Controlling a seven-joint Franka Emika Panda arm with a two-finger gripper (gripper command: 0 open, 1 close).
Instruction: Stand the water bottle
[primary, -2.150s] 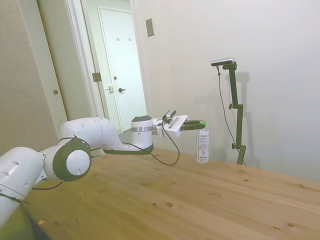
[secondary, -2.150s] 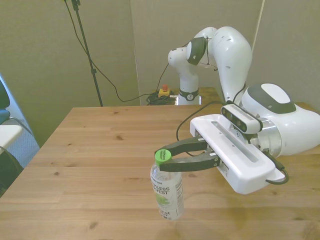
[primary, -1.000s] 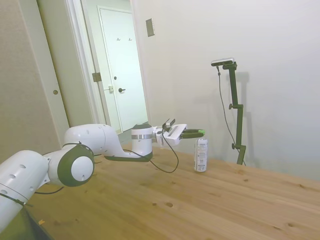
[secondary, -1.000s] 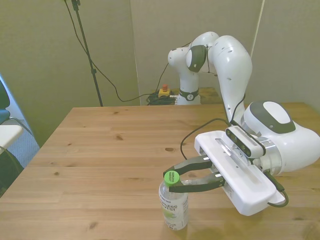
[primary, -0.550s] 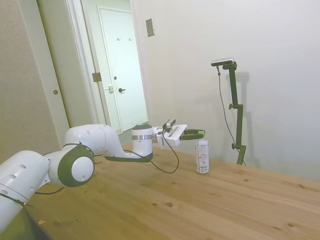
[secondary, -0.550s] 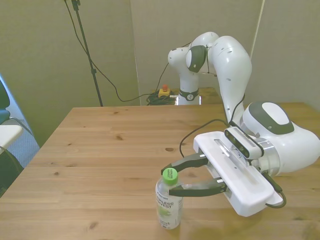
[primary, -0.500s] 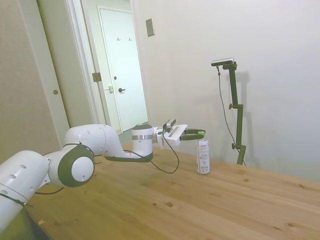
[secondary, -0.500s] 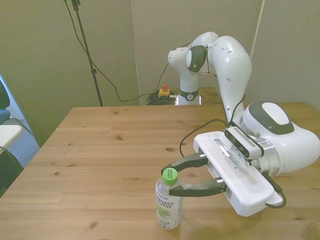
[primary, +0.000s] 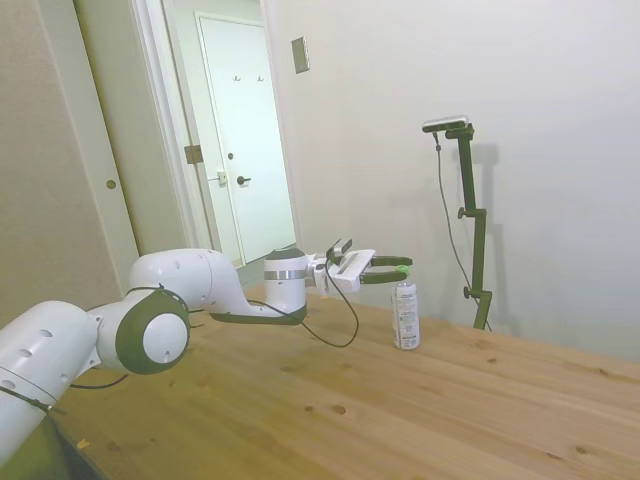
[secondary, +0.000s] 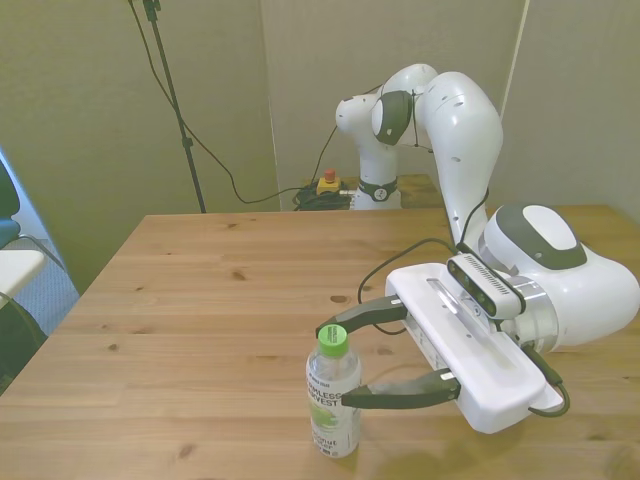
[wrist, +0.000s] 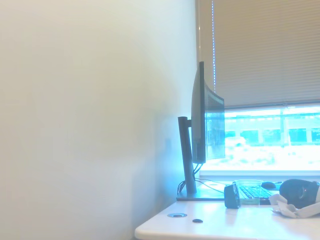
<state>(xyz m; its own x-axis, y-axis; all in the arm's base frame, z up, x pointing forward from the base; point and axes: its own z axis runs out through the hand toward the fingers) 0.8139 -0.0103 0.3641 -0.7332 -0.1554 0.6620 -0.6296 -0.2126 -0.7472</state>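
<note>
One water bottle stands upright on your wooden table. Gripper spread wide w/ fingers either side, not touching.

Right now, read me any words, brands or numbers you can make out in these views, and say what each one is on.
Water bottle label: dark print in the front view, too small and blurred to quote.
Green cap: faint markings on top, unreadable.
Water bottle in the side view: label print too small to read.
Robot arm and open claw: no legible lettering.
Wrist view: no readable text.
</note>
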